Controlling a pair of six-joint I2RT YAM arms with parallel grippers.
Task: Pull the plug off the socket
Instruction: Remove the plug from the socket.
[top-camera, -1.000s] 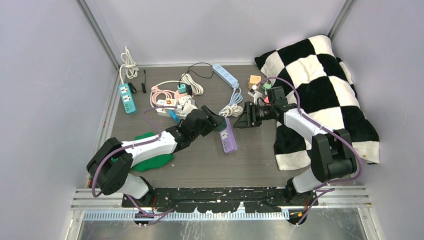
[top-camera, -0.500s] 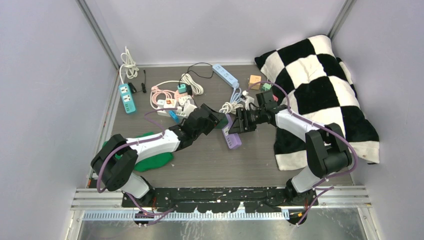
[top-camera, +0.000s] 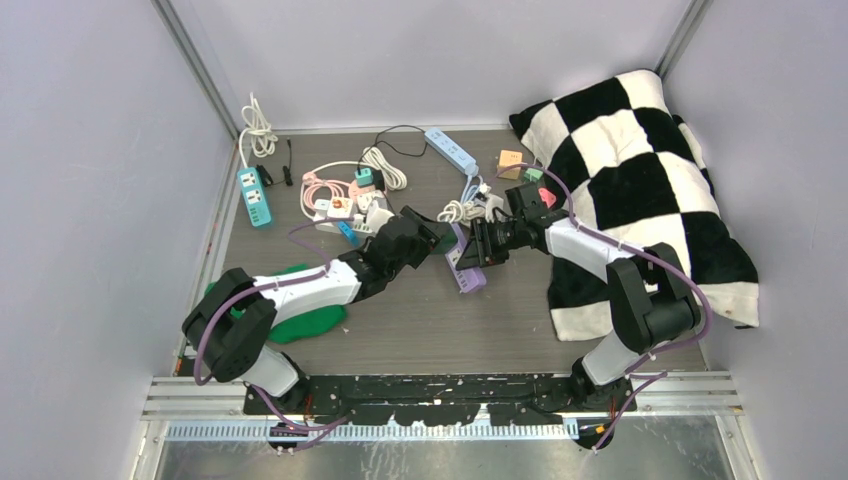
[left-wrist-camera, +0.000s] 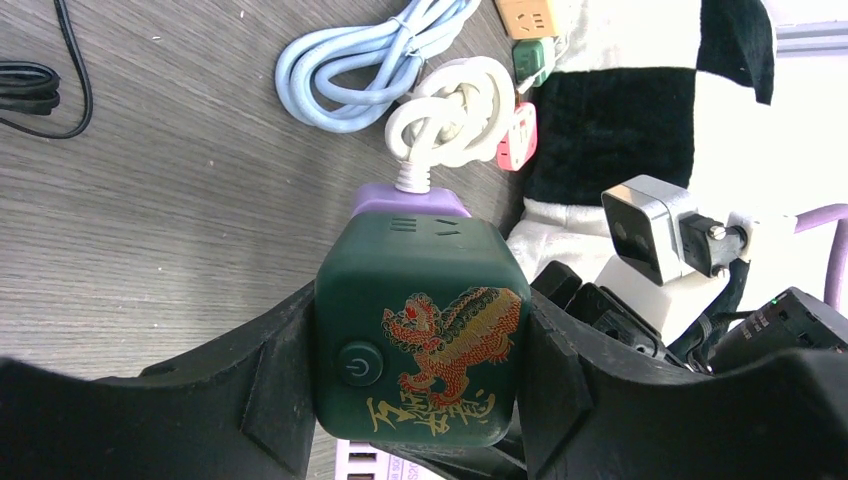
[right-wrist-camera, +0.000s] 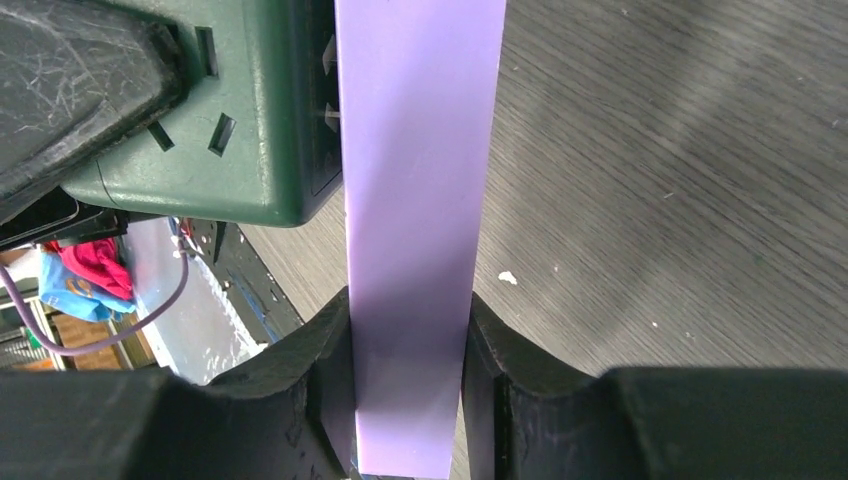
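Left gripper (top-camera: 438, 243) clamps green cube adapter (left-wrist-camera: 415, 300), right gripper (right-wrist-camera: 408, 395) clamps purple power strip (right-wrist-camera: 420, 150); a crooked pull may slip the strip.

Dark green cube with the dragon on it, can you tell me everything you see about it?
The dark green cube is a smooth plastic block with rounded edges, a red and gold dragon with gold characters, and a round power button on one face. Another face has socket slots. The left end effector clamps it from both sides. It sits pressed flat against the purple power strip, which the right end effector grips.
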